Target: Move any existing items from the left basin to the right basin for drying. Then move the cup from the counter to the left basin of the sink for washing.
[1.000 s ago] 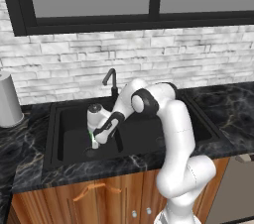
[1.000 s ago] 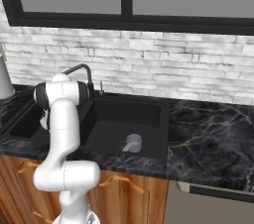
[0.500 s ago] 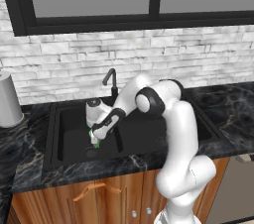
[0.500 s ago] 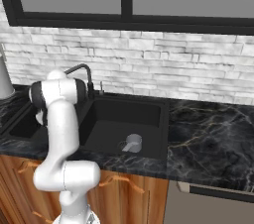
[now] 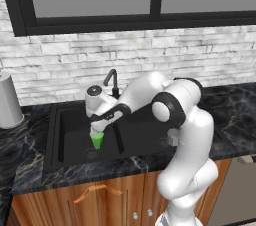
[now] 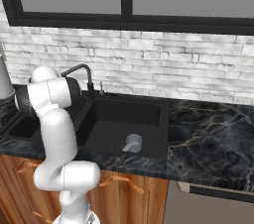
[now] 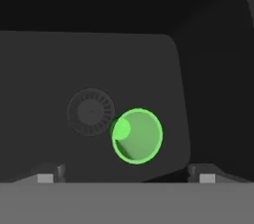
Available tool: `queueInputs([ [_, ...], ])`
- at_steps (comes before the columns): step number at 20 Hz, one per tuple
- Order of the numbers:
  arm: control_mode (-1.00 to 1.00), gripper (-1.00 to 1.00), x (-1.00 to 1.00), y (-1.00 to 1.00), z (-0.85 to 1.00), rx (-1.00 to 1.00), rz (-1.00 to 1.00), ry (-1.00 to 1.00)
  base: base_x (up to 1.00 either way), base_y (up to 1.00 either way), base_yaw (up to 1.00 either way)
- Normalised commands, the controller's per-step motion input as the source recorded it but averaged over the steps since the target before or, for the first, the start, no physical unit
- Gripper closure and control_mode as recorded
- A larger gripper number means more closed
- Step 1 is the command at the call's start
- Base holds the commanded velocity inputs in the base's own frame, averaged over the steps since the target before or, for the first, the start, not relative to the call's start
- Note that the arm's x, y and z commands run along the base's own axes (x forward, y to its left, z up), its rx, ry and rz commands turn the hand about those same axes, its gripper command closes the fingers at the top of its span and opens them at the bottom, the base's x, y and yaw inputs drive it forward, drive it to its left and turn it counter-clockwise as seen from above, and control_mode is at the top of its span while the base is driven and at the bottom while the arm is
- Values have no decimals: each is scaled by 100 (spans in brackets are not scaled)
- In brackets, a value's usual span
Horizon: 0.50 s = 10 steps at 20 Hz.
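One green cup point(image 7: 137, 136) stands upright in the left basin point(image 7: 59, 59) beside its drain point(image 7: 90, 112); I see my jaws spread wide above it.

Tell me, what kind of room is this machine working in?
It looks like a kitchen, a computer-rendered one: a black double sink with a gooseneck faucet, a dark marble-look counter over wooden cabinets, and a white brick wall.
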Motion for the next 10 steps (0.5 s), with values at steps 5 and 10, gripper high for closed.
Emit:
queueInputs([
  [5,-100,-100,-36,-4,72,0,-3,-1,0,0,0],
  [10,-100,-100,-51,-15,59,0,-6,0,0,0,0],
])
